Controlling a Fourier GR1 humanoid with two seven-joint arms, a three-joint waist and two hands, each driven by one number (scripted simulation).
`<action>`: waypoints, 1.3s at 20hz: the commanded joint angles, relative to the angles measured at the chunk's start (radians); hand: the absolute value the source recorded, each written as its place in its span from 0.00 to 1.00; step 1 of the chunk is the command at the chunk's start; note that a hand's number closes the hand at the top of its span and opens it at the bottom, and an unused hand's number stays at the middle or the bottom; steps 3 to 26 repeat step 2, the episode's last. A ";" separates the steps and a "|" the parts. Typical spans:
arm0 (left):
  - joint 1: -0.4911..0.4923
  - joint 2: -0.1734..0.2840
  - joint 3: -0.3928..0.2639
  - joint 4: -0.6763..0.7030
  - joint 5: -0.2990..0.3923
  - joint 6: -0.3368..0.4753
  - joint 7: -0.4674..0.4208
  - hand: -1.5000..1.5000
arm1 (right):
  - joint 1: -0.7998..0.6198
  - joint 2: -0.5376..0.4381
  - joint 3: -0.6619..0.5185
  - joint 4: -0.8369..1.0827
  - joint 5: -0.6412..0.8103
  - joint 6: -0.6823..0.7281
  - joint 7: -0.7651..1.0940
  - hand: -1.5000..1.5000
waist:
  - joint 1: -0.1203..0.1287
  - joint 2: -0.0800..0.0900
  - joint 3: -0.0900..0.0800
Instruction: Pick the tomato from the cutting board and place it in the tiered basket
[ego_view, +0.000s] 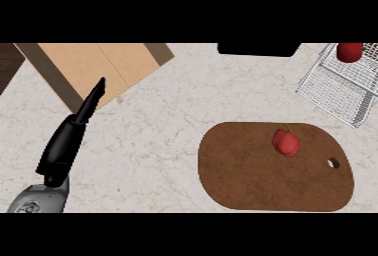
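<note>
Where you look at the brown board, you find these things:

Tomato: you see the red tomato (286, 142) lying on the cutting board, in its upper right part. It has a small stem at its top. Nothing touches it.

Cutting board: your cutting board (258, 180) is dark brown and rounded. It lies flat on the counter at the lower right. It has a small hole near its right edge, just below and to the right of the tomato.

Tiered basket: you see the white wire tiered basket (336, 90) at the upper right, beyond the board and apart from it. A red thing (350, 51) shows at its top edge, cut off by the view, so you cannot tell what it is.

Left hand: your left hand (70, 137) is black and comes up from the lower left on a grey forearm (40, 200). Its fingers are straight and point up toward the tan board. It holds nothing. It is well apart from the tomato.

Right hand: you cannot see it in this view.

Tan board: a light tan, wood-colored board (111, 62) lies at the upper left. The fingertips of the left hand show over its lower edge.

Dark thing: a black shape (258, 48) sits at the top edge, cut off.

Counter: your counter (170, 120) is pale and marbled.
</note>
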 joint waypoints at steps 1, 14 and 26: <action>0.044 -0.011 -0.007 -0.011 -0.010 0.012 0.009 0.50 | 0.022 -0.110 -0.052 0.013 -0.017 -0.096 0.015 0.00 | -0.009 -0.004 -0.002; 0.003 0.005 0.008 0.001 0.003 -0.007 0.026 0.50 | 0.052 -0.128 -0.076 0.026 -0.033 -0.110 0.007 0.00 | -0.020 -0.002 -0.001; 0.003 0.005 0.008 0.001 0.003 -0.007 0.026 0.50 | 0.052 -0.128 -0.076 0.026 -0.033 -0.110 0.007 0.00 | -0.020 -0.002 -0.001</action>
